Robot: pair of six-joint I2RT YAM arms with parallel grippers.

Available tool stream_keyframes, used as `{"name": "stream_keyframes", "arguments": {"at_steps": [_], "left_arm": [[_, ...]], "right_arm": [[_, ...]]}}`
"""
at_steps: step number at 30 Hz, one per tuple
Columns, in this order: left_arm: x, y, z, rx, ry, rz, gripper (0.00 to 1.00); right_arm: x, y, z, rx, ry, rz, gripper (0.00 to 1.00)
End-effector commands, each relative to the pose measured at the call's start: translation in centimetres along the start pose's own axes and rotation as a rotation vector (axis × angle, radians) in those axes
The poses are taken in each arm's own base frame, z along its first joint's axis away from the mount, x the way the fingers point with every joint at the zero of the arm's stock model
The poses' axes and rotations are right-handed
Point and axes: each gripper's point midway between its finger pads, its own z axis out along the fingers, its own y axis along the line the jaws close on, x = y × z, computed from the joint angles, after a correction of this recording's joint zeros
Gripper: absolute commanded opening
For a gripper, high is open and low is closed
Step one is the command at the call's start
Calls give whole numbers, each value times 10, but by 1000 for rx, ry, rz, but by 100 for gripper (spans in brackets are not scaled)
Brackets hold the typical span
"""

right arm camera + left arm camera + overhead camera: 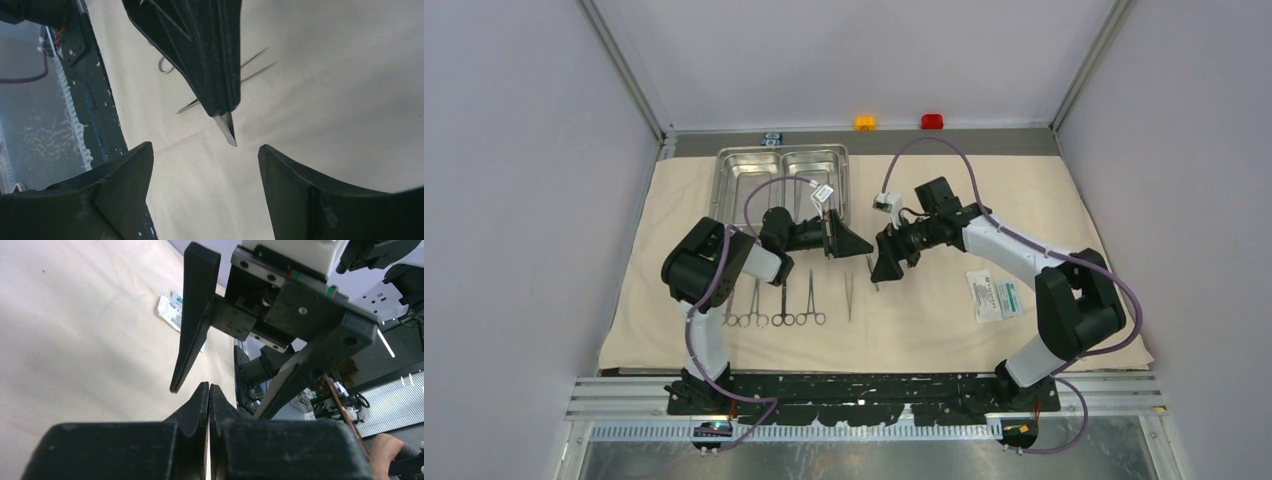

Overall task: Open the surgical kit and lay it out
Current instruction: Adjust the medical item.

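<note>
The beige cloth wrap (924,335) lies spread flat on the table. On its left side the ring-handled instruments (774,305) lie in a row, with the steel tray (744,168) beyond them. The left pincer (852,246) is clamped shut on a thin straight tool (227,129), and a good length of the shiny tool sticks out. The tweezers (848,297) lie on the cloth nearby. The right pincer (204,146) gapes wide and empty, facing the tool. The packet (996,296) lies well to the right. The tool looks light, stiff, slick and sharp, so the place to grip it is across the shaft, clear of the point.
</note>
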Motion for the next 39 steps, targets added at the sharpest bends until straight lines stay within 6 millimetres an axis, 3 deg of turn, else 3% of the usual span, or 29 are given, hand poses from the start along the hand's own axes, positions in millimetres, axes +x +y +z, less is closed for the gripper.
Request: {"name": "stream_keyframes", "arguments": {"at_steps": [1, 11, 22, 39], "left_arm": [[-28, -30, 4, 65, -50, 106, 0], [-40, -47, 4, 89, -65, 119, 0], [-48, -53, 6, 93, -87, 107, 0], [-50, -54, 6, 89, -98, 88, 0]], "right_arm": [[-3, -2, 8, 32, -7, -158, 81], [-3, -7, 16, 11, -37, -255, 79], [-12, 1, 19, -15, -72, -232, 57], [-16, 3, 14, 7, -76, -215, 37]]}}
